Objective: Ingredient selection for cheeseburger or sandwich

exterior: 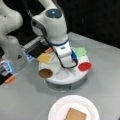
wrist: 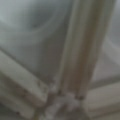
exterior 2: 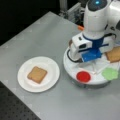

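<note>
Closest to the lens in the wrist view are pale raised dividers (wrist: 75,62) of the round white tray (exterior: 62,78), crossing just below me. My gripper (exterior 2: 92,55) hangs low over the tray's middle, hidden beneath my wrist in both front views, so I cannot tell whether its jaws are apart or together, nor whether anything is between them.

One tan bread slice (exterior 2: 37,74) already lies flat on the white paper plate (exterior 2: 25,82), alone, toward a front view's bottom left. On the tray a yellow cheese slice (exterior: 45,58) sits in a compartment beside the round brown patty (exterior: 45,73); a red disc (exterior: 84,66) and a green leafy piece (exterior: 81,51) lie on the far side.

These pieces look thin, light and fairly stiff. I judge they will lift easily but give little to pinch, so a hold across opposite edges seems best. Lying on the tray, they may slide.

Dividers and the tray rim hem in each piece. Grey table (exterior 2: 37,37) around the plate is open, with good room between tray and plate.
</note>
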You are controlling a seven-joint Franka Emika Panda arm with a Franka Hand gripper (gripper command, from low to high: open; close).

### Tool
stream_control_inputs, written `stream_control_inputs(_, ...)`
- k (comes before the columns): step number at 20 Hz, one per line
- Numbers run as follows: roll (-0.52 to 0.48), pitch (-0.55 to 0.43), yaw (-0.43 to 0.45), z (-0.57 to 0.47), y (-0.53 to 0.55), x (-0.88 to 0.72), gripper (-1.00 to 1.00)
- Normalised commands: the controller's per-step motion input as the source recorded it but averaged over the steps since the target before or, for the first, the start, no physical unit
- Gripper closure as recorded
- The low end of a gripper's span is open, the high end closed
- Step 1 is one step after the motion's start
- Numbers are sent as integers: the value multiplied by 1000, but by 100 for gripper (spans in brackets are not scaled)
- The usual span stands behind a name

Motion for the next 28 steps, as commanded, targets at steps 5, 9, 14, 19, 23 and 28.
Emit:
stream_control_inputs(5,53,111,476,-331,90,341,-100)
stream_control_inputs(9,44,158,289,-346,94,334,-100)
stream_control_inputs(14,44,167,289,-345,108,349,-100)
stream_control_inputs(19,39,169,341,-333,119,353,-100)
stream_control_inputs(23,40,159,348,-363,143,375,-100)
stream_control_inputs(28,43,170,300,-383,153,393,-100)
